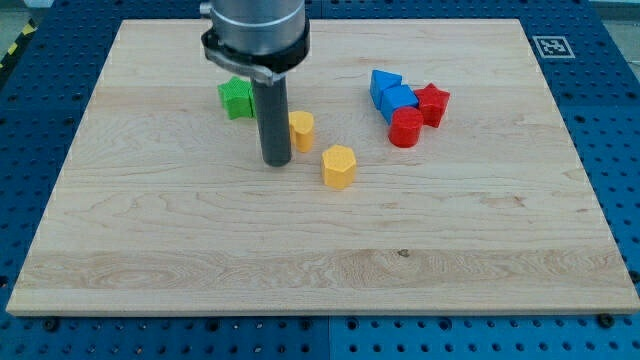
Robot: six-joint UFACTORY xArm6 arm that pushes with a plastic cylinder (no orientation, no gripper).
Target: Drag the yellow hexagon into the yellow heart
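The yellow hexagon (339, 165) stands on the wooden board just below and to the right of the board's middle top area. The yellow heart (301, 130) stands up and to the left of it, a small gap apart. My tip (276, 161) rests on the board right beside the heart's left lower side, and to the left of the hexagon. The rod hides part of the heart's left edge.
A green block (236, 98) stands behind the rod at the view's upper left. To the right sit two blue blocks (393, 93), a red star (432, 103) and a red round block (406, 128), clustered together. The wooden board (320, 260) lies on a blue pegboard.
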